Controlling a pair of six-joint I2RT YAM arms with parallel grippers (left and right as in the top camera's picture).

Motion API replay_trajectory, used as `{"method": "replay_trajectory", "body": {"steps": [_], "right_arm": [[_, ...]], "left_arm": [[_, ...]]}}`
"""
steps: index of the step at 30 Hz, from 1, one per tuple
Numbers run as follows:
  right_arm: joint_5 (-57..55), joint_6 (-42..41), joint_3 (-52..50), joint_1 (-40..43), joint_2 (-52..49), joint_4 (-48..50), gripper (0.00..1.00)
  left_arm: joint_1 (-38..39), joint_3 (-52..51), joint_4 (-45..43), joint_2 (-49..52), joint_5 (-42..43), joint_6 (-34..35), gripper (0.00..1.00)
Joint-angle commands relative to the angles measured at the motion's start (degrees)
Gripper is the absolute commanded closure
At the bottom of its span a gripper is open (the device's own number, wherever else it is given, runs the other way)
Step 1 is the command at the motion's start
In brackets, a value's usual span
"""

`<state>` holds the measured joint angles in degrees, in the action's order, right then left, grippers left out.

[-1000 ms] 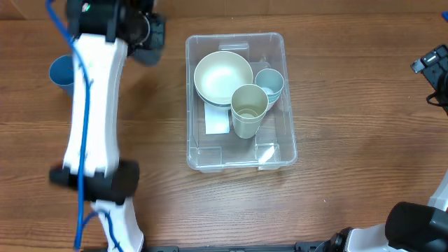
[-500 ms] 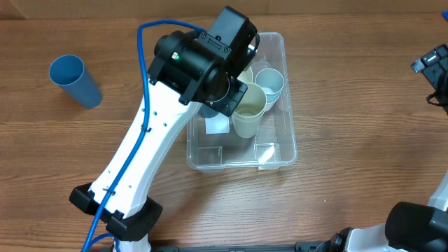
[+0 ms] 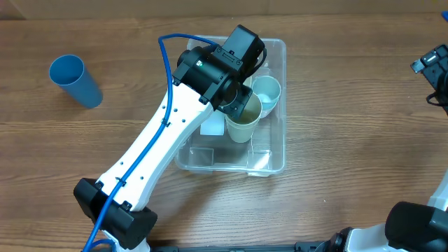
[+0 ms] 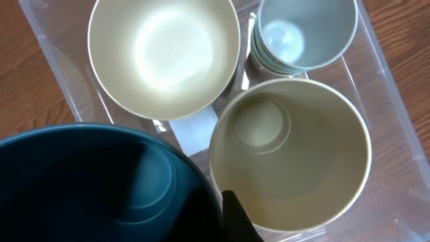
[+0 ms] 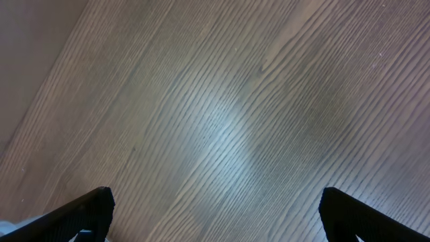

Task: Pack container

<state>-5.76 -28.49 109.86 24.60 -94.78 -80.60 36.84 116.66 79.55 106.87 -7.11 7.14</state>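
Note:
The clear container (image 3: 274, 159) lies mid-table. In it stand a cream bowl (image 4: 164, 57), a cream cup (image 3: 243, 119) and a pale blue-green cup (image 3: 267, 89). The left wrist view shows the cream cup (image 4: 289, 154) and the pale cup (image 4: 302, 33) from above. My left gripper (image 3: 234, 77) hangs over the container's left half, hiding the cream bowl from overhead. It is shut on a dark blue cup (image 4: 87, 188), with one finger (image 4: 232, 215) by the cup's rim. My right gripper (image 5: 215, 208) is open and empty over bare wood at the far right (image 3: 434, 66).
A blue cup (image 3: 73, 80) lies tilted on the table at the far left. The white label (image 3: 212, 127) on the container's base shows beside the left arm. The wooden table (image 3: 350, 140) spreads between the container and the right arm.
My left arm swung from the far left to above the container, bringing the dark blue cup with it. The container's outline now looks shifted a little to the left. The right arm has not moved.

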Motion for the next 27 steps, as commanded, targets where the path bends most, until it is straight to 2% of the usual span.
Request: {"method": "replay_trajectory", "body": {"steps": [1, 7, 22, 27], "right_arm": [[-0.2, -0.2, 0.7, -0.2, 0.1, 0.3, 0.0], [-0.2, -0.2, 0.7, -0.2, 0.1, 0.3, 0.0], [-0.2, -0.2, 0.7, -0.2, 0.1, 0.3, 0.0], [-0.2, -0.2, 0.7, -0.2, 0.1, 0.3, 0.0]], "left_arm": [[-0.8, -1.7, 0.2, 2.5, 3.6, 1.4, 0.96], [-0.8, 2.5, 1.1, 2.5, 5.9, 1.5, 0.96], [-0.8, 1.5, 6.1, 2.5, 5.2, 1.9, 0.96], [-0.8, -6.2, 3.8, 2.5, 4.6, 1.7, 0.96]]}}
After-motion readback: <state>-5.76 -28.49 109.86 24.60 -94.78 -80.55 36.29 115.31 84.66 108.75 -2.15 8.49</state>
